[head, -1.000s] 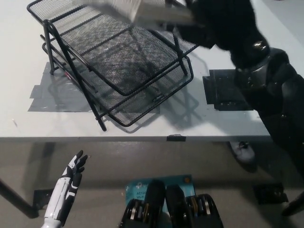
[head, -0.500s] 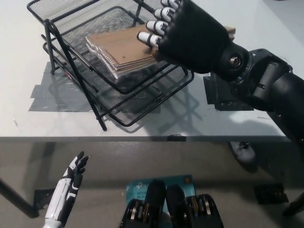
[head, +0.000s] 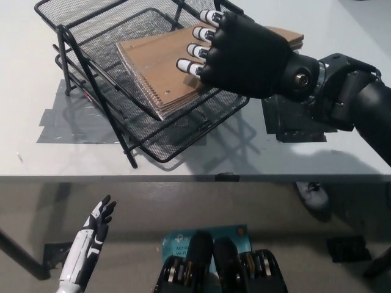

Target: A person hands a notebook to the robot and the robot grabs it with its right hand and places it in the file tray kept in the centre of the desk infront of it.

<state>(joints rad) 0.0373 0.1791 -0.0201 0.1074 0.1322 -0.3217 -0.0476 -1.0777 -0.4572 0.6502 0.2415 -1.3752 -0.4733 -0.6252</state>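
Note:
A brown spiral-bound notebook (head: 160, 68) lies tilted over the upper shelf of the black wire-mesh file tray (head: 91, 36), its right part sticking out past the tray's right rim. My black right hand (head: 244, 55) is shut on the notebook, fingers curled over its top cover. My white left hand (head: 91, 235) hangs below the desk edge at the lower left, fingers apart and holding nothing.
The tray stands on a white desk (head: 183, 162) over strips of grey tape (head: 67, 119). A dark square patch (head: 293, 125) lies on the desk to the tray's right. The desk's front edge runs across the middle of the picture.
My right hand has brought the notebook from above the tray's far side down onto the upper shelf, and has since slid it slightly forward. The left hand has barely moved.

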